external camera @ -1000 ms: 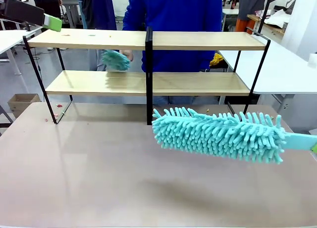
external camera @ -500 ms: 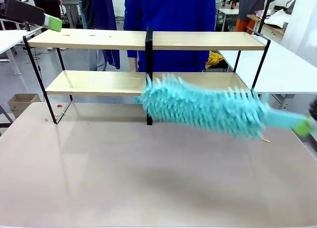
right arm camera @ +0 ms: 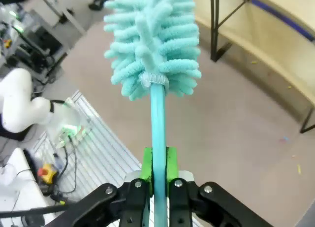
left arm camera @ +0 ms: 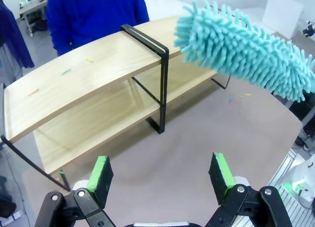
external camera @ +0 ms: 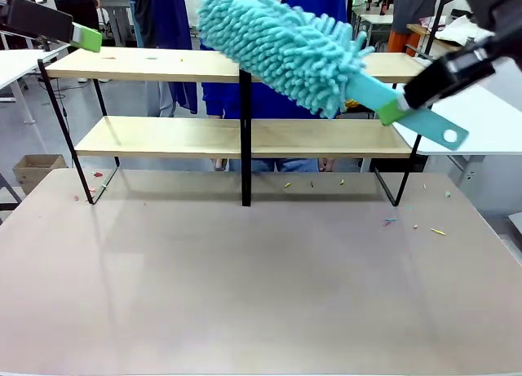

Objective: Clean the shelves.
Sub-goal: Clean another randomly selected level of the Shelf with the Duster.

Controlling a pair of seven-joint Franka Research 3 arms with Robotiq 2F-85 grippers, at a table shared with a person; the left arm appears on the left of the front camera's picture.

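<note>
Swinging the duster (external camera: pixel 281 50) up is the big change: a second ago it hung low in front of the right half of the shelves (external camera: pixel 147 64). Half a second ago it was rising in front of the lower board, and now its fluffy head sits tilted above the top board by the central post. The right pincer (external camera: pixel 391 111) is clamped tight on the flat handle. I read this as the lower board done and the top board next. The shelves stand at the far edge of the surface (external camera: pixel 245 311), with a person in a blue top (left arm camera: pixel 93 15) just behind them. The front view shows small scraps (external camera: pixel 390 222) lying on the surface just in front of the shelves' right end, likely knocked down. The right wrist view adds the grip itself, both pads of the pincer (right arm camera: pixel 158 163) pressed flat on the handle. The left wrist view shows the left pincer (left arm camera: pixel 161 175) spread wide and empty, hovering before the shelves' left half. It also picks out coloured bits (left arm camera: pixel 66 72) on the top board there, still to be swept.
</note>
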